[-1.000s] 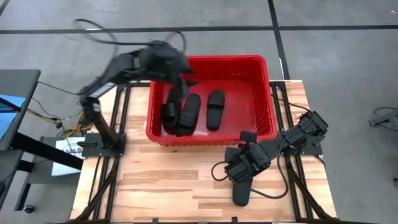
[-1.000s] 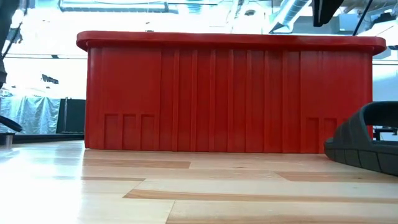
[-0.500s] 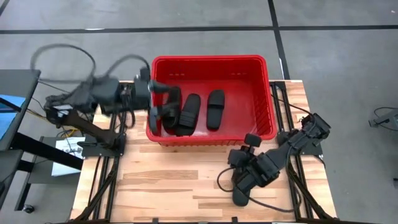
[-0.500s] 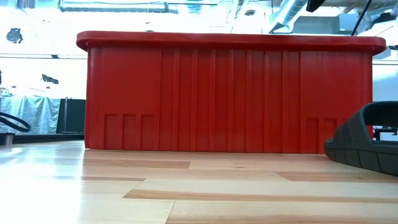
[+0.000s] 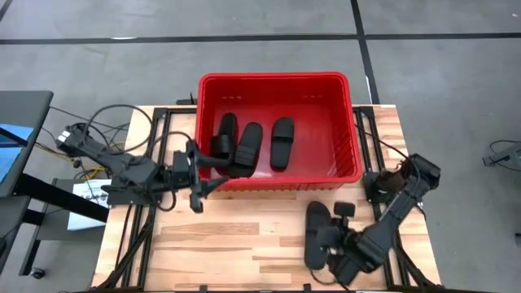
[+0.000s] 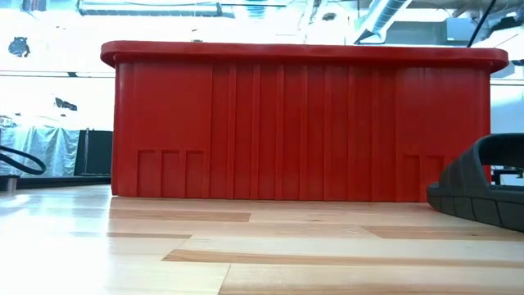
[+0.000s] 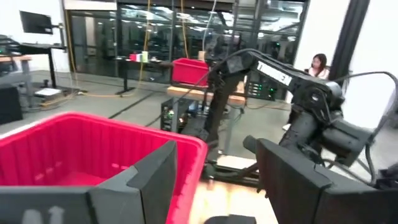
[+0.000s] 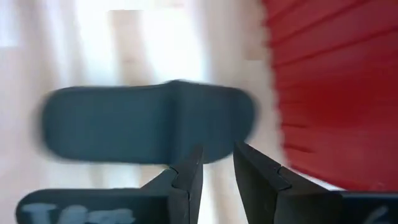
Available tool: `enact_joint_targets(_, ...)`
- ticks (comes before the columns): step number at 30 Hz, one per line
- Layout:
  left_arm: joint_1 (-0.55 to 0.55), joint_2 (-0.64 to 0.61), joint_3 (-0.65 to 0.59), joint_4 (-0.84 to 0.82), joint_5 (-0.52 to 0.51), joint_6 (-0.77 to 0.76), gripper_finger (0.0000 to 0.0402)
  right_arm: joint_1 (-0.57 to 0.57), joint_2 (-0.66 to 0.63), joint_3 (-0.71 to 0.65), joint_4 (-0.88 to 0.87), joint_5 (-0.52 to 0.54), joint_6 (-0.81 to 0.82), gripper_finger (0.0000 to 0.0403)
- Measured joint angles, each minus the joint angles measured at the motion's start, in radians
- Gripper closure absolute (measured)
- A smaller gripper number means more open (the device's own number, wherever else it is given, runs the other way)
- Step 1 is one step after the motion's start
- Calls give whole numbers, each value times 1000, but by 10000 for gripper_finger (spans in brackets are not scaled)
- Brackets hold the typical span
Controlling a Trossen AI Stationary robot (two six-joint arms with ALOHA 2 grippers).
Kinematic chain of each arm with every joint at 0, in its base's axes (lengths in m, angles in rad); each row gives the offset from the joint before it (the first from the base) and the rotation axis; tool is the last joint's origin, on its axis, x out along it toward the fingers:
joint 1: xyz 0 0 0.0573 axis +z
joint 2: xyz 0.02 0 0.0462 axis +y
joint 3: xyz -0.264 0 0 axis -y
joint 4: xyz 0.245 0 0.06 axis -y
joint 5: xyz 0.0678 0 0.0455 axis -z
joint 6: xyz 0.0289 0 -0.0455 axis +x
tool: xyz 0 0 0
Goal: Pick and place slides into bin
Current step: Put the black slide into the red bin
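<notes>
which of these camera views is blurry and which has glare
Right wrist view: motion-smeared, the black rubbery slide and large red plastic bin are soft-edged. Low view: bright, washed-out windows behind the bin. High view: sharp, evenly lit.

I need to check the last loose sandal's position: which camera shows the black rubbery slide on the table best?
The high view: the black rubbery slide lies whole on the wooden table, below the red plastic bin. The right wrist view shows it blurred; the low view catches only one end; the left wrist view barely shows it.
</notes>
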Motion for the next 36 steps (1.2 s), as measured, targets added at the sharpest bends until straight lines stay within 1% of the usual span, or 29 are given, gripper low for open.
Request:
enact_joint_targets(4, -35, 37, -8, 0, -58, -35, 192, 63, -1, -24, 142, -42, -15, 320)
enact_joint_targets(6, -43, 54, -8, 0, -73, -57, 192, 78, 0, -47, 215, -86, -38, 320)
enact_joint_targets(8, -49, 68, -8, -1, -74, -68, 192, 88, 0, -64, 285, -116, -46, 320)
enact_joint_targets(15, -70, 69, -8, -47, -41, -52, 192, 91, 0, -115, 509, -110, -31, 320)
enact_joint_targets(18, -76, 67, -8, -50, -20, -43, 192, 73, 0, -115, 551, -116, 27, 320)
enact_joint_targets(23, -77, 67, -8, -53, 71, -39, 192, 30, 0, -115, 557, -172, 121, 320)
enact_joint_targets(29, -77, 67, -8, -54, 133, -55, 192, -7, 0, -115, 608, -267, 167, 320)
enact_joint_targets(34, -77, 66, -8, -54, 177, -54, 192, -23, 0, -115, 642, -292, 166, 318)
enact_joint_targets(36, -77, 66, -8, -54, 195, -54, 192, -25, 0, -115, 642, -303, 153, 310)
